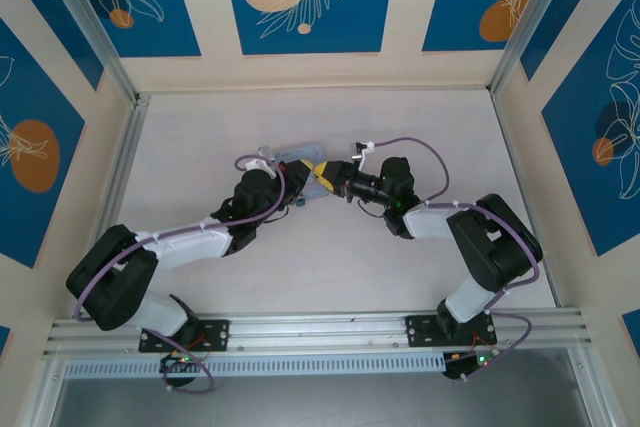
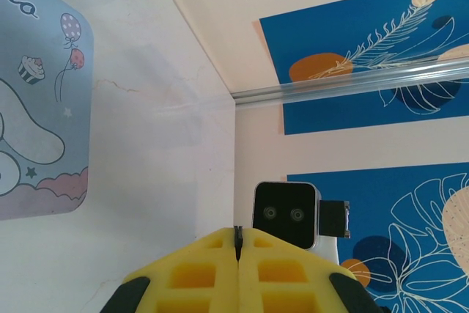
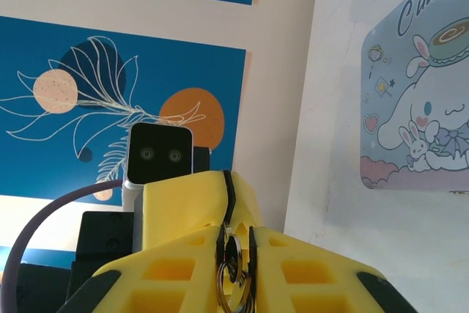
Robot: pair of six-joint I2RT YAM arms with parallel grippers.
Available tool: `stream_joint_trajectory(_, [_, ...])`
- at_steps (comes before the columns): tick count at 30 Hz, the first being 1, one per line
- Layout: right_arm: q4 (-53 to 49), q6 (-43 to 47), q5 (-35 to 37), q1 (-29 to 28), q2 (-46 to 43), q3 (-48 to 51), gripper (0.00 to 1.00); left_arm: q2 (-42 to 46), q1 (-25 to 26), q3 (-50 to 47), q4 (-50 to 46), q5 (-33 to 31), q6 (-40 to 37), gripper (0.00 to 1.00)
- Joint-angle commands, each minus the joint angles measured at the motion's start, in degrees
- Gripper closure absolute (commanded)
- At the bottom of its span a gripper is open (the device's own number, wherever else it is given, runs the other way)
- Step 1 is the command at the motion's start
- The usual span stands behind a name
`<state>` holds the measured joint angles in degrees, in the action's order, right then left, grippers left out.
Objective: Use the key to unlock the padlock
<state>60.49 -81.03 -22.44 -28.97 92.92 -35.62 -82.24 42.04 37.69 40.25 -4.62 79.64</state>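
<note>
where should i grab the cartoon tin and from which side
Probably straight down from above, pinching two opposite side edges: the tin lies flat on the table, printed face up, so only its edges offer a hold.

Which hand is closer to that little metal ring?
Right. The ring is between the right hand's part-open fingers; the left hand is just beyond it, meeting the right tip to tip.
</note>
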Motion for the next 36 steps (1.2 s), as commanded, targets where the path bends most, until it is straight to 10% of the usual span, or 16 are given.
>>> stream_joint_trajectory(1, [2.40, 0.08, 0.82, 0.47, -0.11, 0.71, 0.81, 1.19, 0.32, -0.99, 0.53, -1.78, -0.04, 1.00])
stream_joint_trajectory(16, [3.05, 0.08, -0.32, 0.92, -0.35, 0.81, 1.00, 2.07, 0.38, -0.76, -1.02, -0.72, -1.47, 1.00])
stream_joint_trajectory(24, [0.67, 2.80, -3.43, 3.90, -2.02, 2.70, 1.00, 13.16, -1.49, -3.54, -14.48, -0.81, -8.71, 0.24])
stream_joint_trajectory(36, [-13.75, 10.02, -10.75, 9.13, 3.33, -6.56, 1.00, 11.63, -3.64, -0.90, -37.01, 18.43, -35.00, 0.08])
